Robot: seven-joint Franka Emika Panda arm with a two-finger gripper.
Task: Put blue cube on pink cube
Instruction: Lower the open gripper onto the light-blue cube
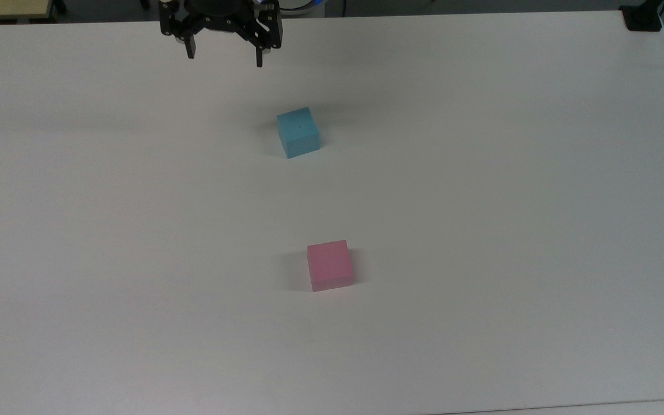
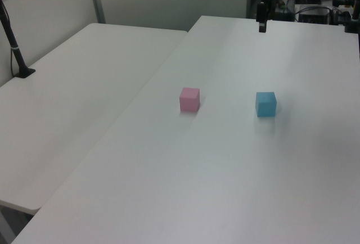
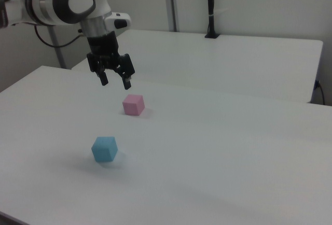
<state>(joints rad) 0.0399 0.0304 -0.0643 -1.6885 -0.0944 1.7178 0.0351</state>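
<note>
Top view: gripper (image 1: pixel 225 57) hangs above the white table (image 1: pixel 482 202) near its far edge, jaws spread wide and holding nothing. Blue cube (image 1: pixel 298 132) rests on the table below it; pink cube (image 1: pixel 329 265) sits well apart, nearer the camera.

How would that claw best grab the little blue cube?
Probably from straight above, closing the open tool on two opposite side faces of the blue cube. It rests flat on the table, turned slightly in the top view, so the tool should turn to match.
</note>
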